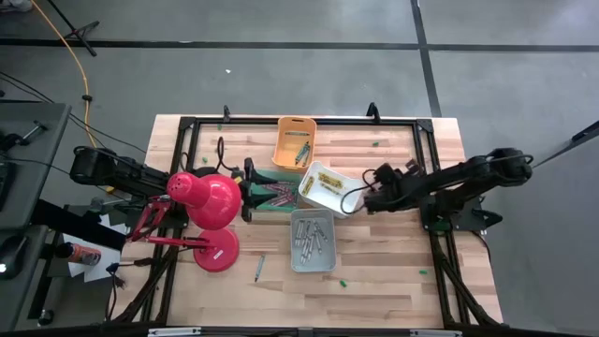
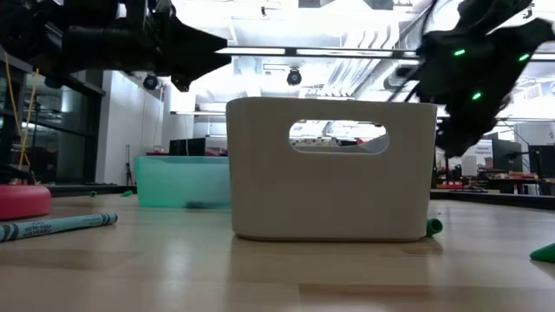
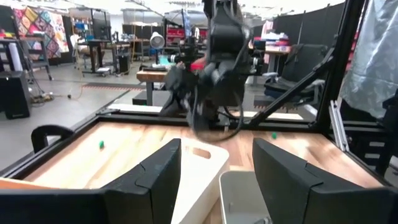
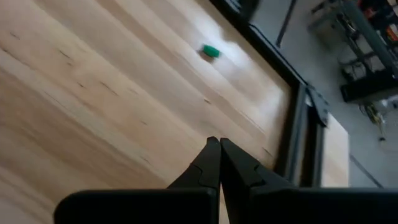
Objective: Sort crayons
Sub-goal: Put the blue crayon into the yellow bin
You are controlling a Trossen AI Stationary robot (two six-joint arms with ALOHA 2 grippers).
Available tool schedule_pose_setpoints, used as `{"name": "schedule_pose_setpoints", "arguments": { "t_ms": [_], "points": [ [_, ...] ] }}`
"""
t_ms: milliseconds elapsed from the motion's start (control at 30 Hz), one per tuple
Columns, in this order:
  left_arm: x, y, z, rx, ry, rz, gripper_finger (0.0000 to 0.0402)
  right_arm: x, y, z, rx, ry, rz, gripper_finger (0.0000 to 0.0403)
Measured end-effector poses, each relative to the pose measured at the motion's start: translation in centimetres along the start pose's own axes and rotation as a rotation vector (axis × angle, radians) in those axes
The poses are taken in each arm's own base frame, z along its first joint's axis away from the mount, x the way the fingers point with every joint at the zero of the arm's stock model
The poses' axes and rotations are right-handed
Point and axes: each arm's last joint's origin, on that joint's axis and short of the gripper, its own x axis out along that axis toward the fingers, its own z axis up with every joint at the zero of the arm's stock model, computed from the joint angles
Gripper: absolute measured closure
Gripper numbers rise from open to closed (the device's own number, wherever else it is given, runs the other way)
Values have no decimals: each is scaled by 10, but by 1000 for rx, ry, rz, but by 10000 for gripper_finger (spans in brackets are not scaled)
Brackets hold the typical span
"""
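Crayon beside lamp base

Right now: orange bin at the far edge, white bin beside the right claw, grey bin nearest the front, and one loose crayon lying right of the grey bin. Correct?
Not quite. In the high view the loose crayon lies left of the grey bin, near the red lamp base. The orange bin, white bin and right claw are as you say.

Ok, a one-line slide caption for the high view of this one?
Both arms over a wooden table: open left gripper above the green bin, shut right gripper beside the white bin.
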Motion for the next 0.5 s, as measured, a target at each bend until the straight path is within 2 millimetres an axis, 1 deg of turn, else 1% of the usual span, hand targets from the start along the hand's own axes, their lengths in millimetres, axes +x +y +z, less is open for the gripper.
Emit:
{"name": "schedule_pose_setpoints", "arguments": {
  "t_ms": [100,200,267,333,400,500],
  "points": [
    [0,-1,-2,-8,24,-1,215,-15,-13,-9,44,-21,-2,403],
    [0,-4,-3,-31,28,-17,215,-33,-21,-18,114,-102,36,403],
    [2,-8,-1,-37,30,-34,215,-43,-22,-24,175,-160,92,403],
    [7,-16,6,-37,33,-47,215,-51,-21,-28,232,-223,152,403],
    [15,-23,12,-37,87,-5,215,-58,-17,-30,285,-289,204,403],
    [28,-34,20,-42,274,102,216,-63,-11,-29,337,-383,253,403]
  ]
}}
